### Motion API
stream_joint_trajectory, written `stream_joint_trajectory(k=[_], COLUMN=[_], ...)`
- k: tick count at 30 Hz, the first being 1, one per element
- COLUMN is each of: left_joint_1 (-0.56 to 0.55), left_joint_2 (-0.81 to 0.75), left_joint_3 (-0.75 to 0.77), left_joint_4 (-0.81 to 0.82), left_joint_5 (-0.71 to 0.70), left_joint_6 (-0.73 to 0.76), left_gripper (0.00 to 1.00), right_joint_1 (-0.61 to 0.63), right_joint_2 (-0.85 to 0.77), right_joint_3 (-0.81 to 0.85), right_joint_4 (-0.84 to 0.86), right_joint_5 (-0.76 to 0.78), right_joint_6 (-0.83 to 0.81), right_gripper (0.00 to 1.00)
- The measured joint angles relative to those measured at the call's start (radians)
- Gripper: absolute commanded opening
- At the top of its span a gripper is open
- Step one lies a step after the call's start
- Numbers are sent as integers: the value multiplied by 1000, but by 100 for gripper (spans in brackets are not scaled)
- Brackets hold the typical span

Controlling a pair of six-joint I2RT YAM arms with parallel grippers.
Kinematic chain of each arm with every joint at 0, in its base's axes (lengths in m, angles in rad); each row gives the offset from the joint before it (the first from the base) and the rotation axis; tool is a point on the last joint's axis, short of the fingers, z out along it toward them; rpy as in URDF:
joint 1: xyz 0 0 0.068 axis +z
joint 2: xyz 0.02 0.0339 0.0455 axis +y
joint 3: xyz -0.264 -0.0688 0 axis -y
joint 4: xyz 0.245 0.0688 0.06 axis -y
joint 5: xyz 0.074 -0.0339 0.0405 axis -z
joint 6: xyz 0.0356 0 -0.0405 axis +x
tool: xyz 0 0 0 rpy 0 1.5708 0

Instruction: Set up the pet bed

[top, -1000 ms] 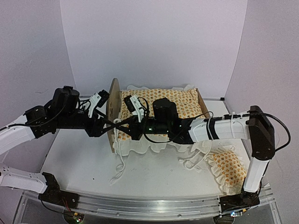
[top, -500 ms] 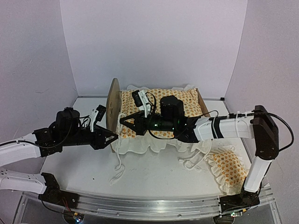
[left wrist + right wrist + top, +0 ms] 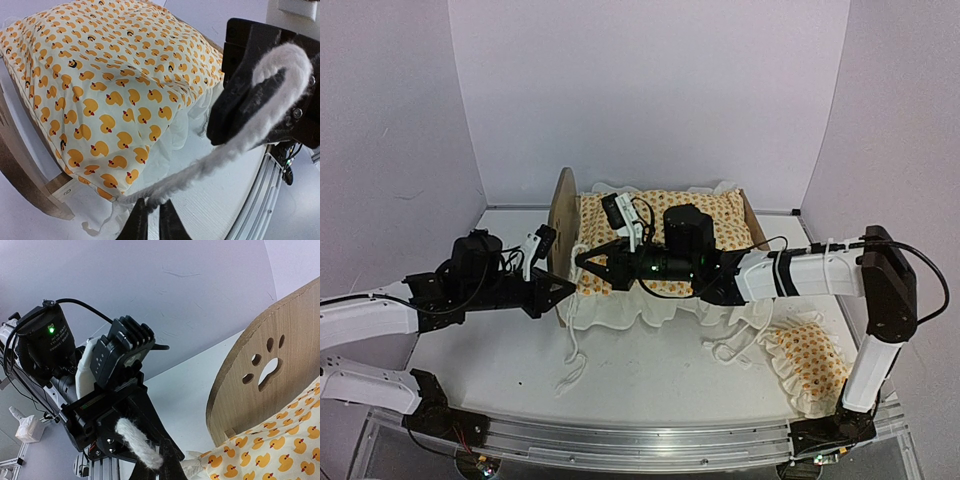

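Note:
The pet bed has a light-wood end board (image 3: 561, 225) with a paw-print cutout (image 3: 266, 371); its mattress is hidden under the duck-print quilt (image 3: 665, 215) that lies on it. A fluffy white cord (image 3: 235, 145) runs from the quilt's near left corner (image 3: 107, 192). My left gripper (image 3: 570, 288) (image 3: 152, 215) is shut on this cord close to the corner. My right gripper (image 3: 582, 260) (image 3: 167, 465) is shut on the same cord (image 3: 140, 442) farther along, just above the left one. The two grippers nearly touch beside the left end board.
A small duck-print ruffled pillow (image 3: 807, 362) lies on the table at the front right, by the right arm's base. More white cords (image 3: 575, 345) trail from the bed's front over the white table (image 3: 650, 385). Walls close in behind and on both sides.
My left arm has moved down a little by the bed's near left corner, and its jaws have closed on the cord. The right gripper barely moved, still shut.

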Motion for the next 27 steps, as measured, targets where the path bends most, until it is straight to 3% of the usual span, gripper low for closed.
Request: stream_joint_trajectory(k=[7,14,22,27], left_joint_1=[0,0,0,0], left_joint_2=[-55,-103,83,188], left_joint_3=[58,214,332,332], left_joint_4=[-119,-233,-144,-74], left_joint_5=[-37,-172,-403,-426], left_joint_6=[32,102,243,306], left_gripper=[0,0,0,0], right_joint_1=[0,0,0,0], right_joint_2=[0,0,0,0], right_joint_3=[0,0,0,0], right_joint_4=[-3,-33,-69,-91], right_joint_5=[0,5,12,14], right_joint_6=[-5,-25,-34,-39], right_gripper=[0,0,0,0])
